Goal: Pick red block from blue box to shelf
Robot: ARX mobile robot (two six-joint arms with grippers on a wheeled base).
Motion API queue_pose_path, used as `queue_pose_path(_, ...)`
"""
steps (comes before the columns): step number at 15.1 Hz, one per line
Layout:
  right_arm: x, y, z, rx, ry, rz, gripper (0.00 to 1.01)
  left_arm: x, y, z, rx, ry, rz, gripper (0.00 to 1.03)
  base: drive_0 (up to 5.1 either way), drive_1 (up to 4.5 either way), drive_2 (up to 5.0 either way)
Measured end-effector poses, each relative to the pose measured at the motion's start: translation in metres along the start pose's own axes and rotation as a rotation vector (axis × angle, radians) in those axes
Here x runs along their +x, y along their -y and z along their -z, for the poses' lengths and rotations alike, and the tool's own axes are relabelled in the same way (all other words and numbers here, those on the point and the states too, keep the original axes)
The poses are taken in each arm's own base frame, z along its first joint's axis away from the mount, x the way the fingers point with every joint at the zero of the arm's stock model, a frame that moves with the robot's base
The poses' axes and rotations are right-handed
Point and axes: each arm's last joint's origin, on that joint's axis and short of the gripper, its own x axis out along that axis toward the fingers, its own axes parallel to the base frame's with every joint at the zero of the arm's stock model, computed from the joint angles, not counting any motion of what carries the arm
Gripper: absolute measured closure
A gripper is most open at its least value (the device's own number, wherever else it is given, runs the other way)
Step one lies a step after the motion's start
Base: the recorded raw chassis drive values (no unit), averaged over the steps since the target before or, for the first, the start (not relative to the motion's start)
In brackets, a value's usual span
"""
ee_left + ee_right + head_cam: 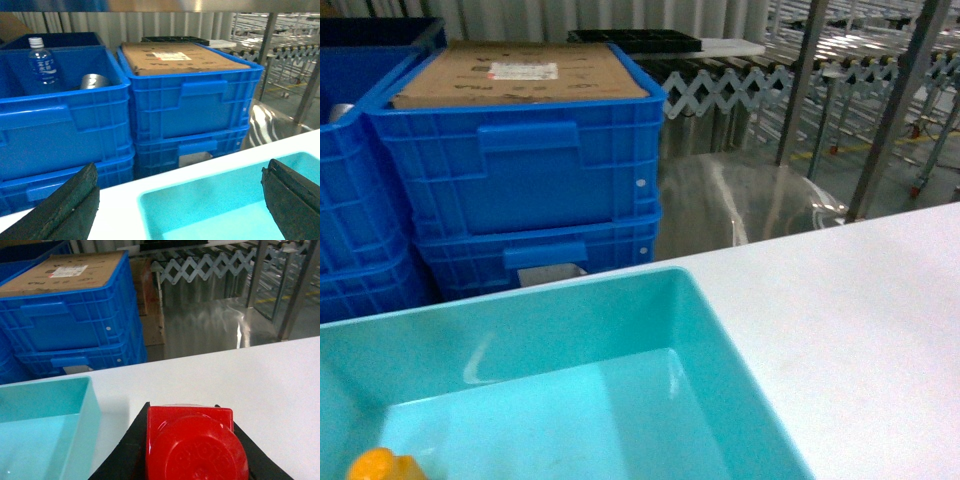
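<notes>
In the right wrist view the red block [192, 445] fills the bottom of the frame, and my right gripper [187, 412] is shut on it, with black fingers [122, 455] showing on both sides. It hangs over the white table [250, 385]. My left gripper [177, 200] is open and holds nothing, its fingers [65, 205] spread above a turquoise tray [150, 210]. Stacked blue boxes [520, 170] stand behind the table. Steel posts of the shelf [905, 100] rise at the back right. Neither gripper shows in the head view.
An orange object [385, 465] lies in the turquoise tray [710, 320]. A cardboard sheet [520, 72] covers the top blue box. Another blue box holds a water bottle [42, 62] and a metal can [95, 81]. An expandable roller conveyor [740, 85] runs behind.
</notes>
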Motion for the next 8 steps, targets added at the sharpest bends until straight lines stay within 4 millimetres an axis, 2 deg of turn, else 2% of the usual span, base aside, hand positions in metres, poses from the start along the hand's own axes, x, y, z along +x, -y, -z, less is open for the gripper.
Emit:
queue_pose_path(2, 0.0000, 0.0000, 0.0000, 0.000, 0.000, 0.000, 0.75, 0.0000, 0.0000, 0.0002, 0.000, -0.002, 0.001, 0.05, 0.0, 0.00, 0.0)
queue_pose_path(8, -0.0001, 0.0000, 0.0000, 0.000, 0.001, 0.000, 0.75, 0.0000, 0.0001, 0.0000, 0.000, 0.000, 0.002, 0.05, 3.0, -5.57, -2.1)
